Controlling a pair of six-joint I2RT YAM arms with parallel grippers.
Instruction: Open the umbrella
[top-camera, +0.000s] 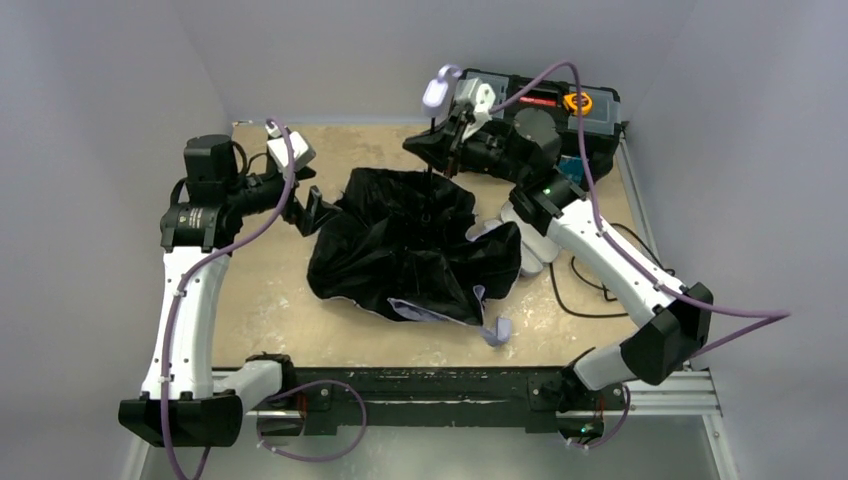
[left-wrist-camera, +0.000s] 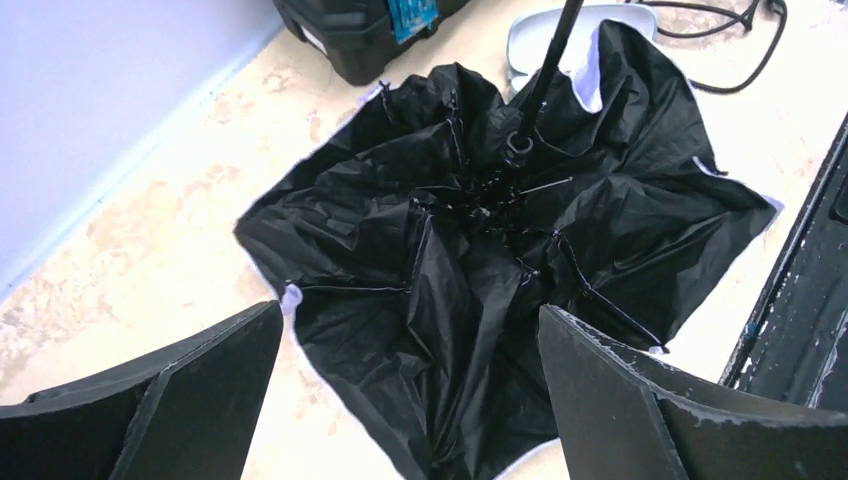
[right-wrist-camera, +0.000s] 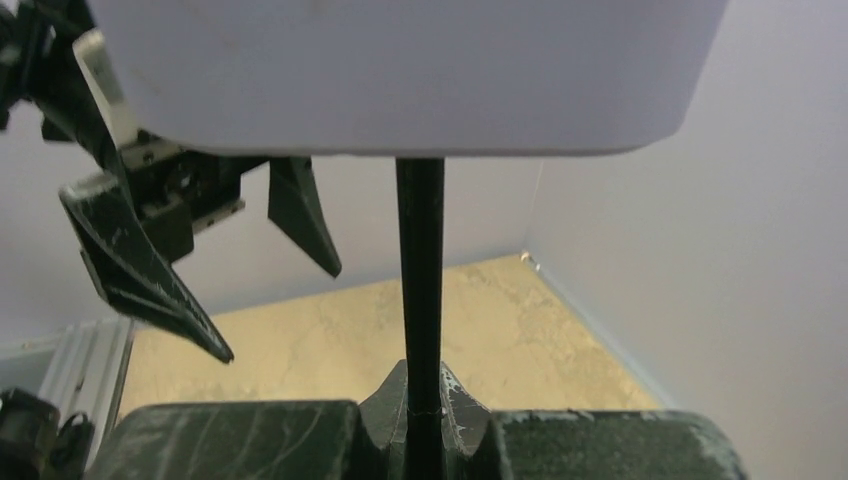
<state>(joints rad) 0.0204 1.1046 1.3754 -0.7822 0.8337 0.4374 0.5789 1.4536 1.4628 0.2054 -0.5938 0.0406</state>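
**While the umbrella (top-camera: 410, 245) sags half-spread, my right gripper (top-camera: 450, 140) pinches its shaft (right-wrist-camera: 420, 260)**

From the top view I see it lying mid-frame on the table (top-camera: 270, 300), black side up and crumpled. The right jaws are closed on the thin shaft below the lavender handle (top-camera: 435, 92), upper centre of the frame. My left gripper (top-camera: 308, 212) hangs with jaws apart, just beside the fabric's left edge.

Above the right gripper (right-wrist-camera: 420, 425), the umbrella (right-wrist-camera: 420, 230) has its handle (right-wrist-camera: 400, 70) cut off by the top edge, and its shaft (right-wrist-camera: 420, 320) sinks from sight between the clamped fingers. Beyond the left gripper (left-wrist-camera: 410, 312), whose spread fingers run off the bottom edge, black fabric hides most of a pale case (left-wrist-camera: 532, 50).
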